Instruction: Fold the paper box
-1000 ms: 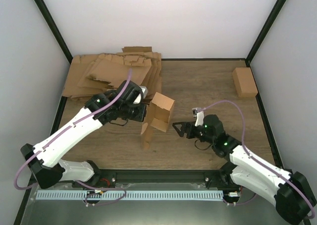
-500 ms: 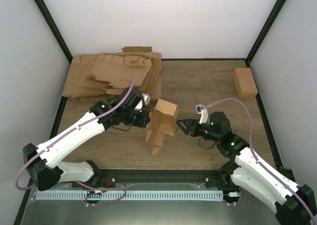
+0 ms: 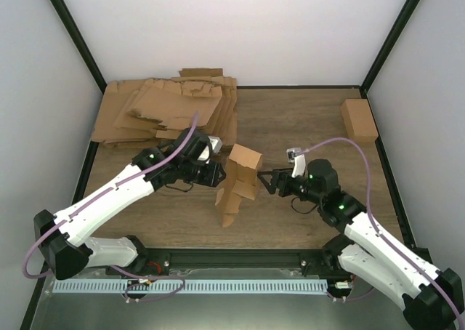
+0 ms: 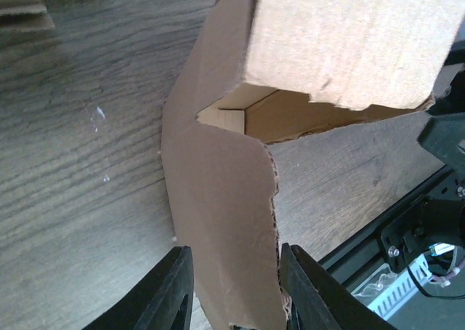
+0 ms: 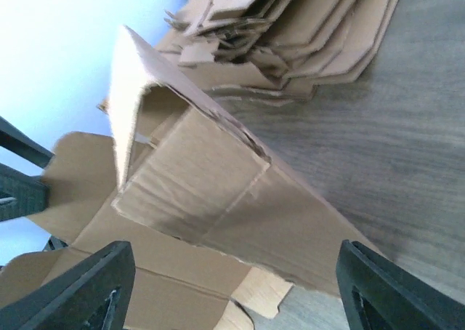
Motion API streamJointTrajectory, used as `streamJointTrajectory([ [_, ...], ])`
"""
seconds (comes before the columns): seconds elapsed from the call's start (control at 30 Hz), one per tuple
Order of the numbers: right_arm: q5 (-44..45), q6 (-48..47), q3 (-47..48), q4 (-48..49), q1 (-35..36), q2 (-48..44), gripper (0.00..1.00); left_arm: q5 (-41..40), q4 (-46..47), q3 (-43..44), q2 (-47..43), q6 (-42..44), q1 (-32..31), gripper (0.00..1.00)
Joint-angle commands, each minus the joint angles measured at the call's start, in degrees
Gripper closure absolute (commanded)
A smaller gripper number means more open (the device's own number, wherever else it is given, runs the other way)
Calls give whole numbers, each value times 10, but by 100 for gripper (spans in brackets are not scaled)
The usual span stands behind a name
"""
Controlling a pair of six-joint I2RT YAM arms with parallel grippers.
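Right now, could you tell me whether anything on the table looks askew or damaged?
The paper box stands half-folded and leaning in mid-table, one flap hanging loose toward the near edge, and its cut edges look ragged in the left wrist view. The heap of flat cardboard sheets at the far left is splayed unevenly.
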Motion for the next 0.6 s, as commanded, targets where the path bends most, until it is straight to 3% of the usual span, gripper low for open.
streamJointTrajectory([
  [0.0,9,-146,52,-29,-2,-24,15,8,20,7,19,8,-1,67],
  [0.1,87,-225,81,-68,10,-41,1,7,15,10,33,12,-2,70],
  [0.33,170,-253,107,-86,72,-21,0,3,11,24,36,12,-4,73],
  [0.57,366,-199,91,-71,206,29,0,-13,0,38,46,8,-15,85],
])
